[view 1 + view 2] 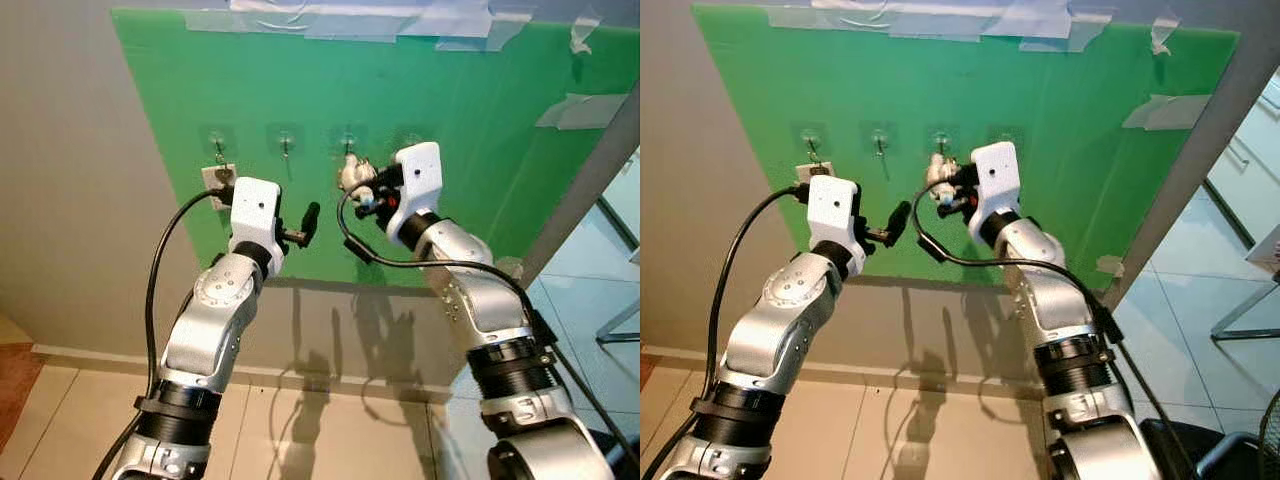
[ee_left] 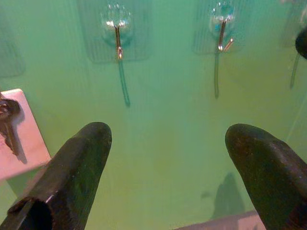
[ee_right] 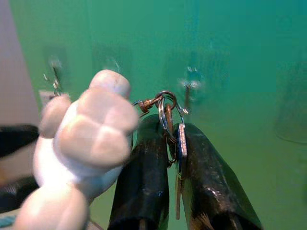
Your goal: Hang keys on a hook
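A green board (image 1: 450,150) on the wall carries a row of clear stick-on hooks. My right gripper (image 1: 362,190) is raised just below the third hook (image 1: 348,143) and is shut on a key (image 3: 181,148). Its ring (image 3: 166,103) and a white figure charm (image 3: 86,139) hang off the fingers, with the ring close to the hook (image 3: 188,88). The leftmost hook (image 1: 218,148) holds a key with a white tag (image 1: 217,181). My left gripper (image 1: 306,225) is open with nothing between its fingertips (image 2: 81,158), held in front of the board below the second hook (image 1: 285,143).
Tape strips (image 1: 350,18) fix the board's top edge to the beige wall (image 1: 70,200). The fourth hook (image 1: 410,138) is bare. A black cable (image 1: 160,270) loops beside my left arm. Tiled floor (image 1: 330,430) lies below, and a white cabinet (image 1: 610,250) stands at the right.
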`<state>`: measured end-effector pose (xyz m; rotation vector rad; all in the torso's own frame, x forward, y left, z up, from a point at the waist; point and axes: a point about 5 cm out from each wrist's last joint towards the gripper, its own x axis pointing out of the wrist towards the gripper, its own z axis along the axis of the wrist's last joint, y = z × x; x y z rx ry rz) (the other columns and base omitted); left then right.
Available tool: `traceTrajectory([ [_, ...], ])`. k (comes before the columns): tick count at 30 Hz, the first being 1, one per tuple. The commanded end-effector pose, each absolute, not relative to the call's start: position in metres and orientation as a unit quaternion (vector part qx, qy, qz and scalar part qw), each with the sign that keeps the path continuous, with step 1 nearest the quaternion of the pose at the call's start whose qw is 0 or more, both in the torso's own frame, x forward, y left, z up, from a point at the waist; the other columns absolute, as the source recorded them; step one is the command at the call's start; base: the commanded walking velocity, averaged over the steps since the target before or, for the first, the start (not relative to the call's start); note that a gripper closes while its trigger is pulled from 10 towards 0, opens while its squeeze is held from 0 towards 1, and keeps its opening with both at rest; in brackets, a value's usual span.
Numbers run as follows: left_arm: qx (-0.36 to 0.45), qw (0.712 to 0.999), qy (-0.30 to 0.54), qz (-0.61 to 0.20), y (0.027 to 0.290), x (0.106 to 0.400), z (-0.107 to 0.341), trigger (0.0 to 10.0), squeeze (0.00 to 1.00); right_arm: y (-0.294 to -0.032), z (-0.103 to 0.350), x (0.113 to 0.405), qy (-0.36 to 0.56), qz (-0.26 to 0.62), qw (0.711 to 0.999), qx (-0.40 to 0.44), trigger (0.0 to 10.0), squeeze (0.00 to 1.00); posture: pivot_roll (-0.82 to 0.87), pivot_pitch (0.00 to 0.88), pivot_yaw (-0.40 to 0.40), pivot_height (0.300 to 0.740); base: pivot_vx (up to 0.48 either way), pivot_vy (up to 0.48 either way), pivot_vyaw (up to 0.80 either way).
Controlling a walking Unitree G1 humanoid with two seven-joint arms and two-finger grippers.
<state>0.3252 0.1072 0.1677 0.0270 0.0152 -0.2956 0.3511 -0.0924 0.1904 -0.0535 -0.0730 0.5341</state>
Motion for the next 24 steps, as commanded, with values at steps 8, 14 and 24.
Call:
traceTrajectory([
  [8,0.038,0.987,0.012,-0.155,0.104,0.323,0.161,10.0,0.0,-0.097,0.2,0.362,-0.06,0.262,0.96,-0.083,0.0,0.0,-0.09,0.0,-0.021,0.74,0.0,0.0,0.0],
  [14,0.053,0.985,0.019,-0.162,0.101,0.32,0.155,10.0,0.0,-0.097,0.203,0.367,-0.066,0.256,0.961,-0.082,0.0,0.0,-0.08,0.0,-0.026,0.74,0.0,0.0,0.0],
  [24,0.052,0.985,0.02,-0.161,0.101,0.32,0.154,10.0,0.0,-0.096,0.207,0.373,-0.074,0.259,0.959,-0.09,0.0,0.0,-0.08,0.0,-0.028,0.74,0.0,0.0,0.0],
])
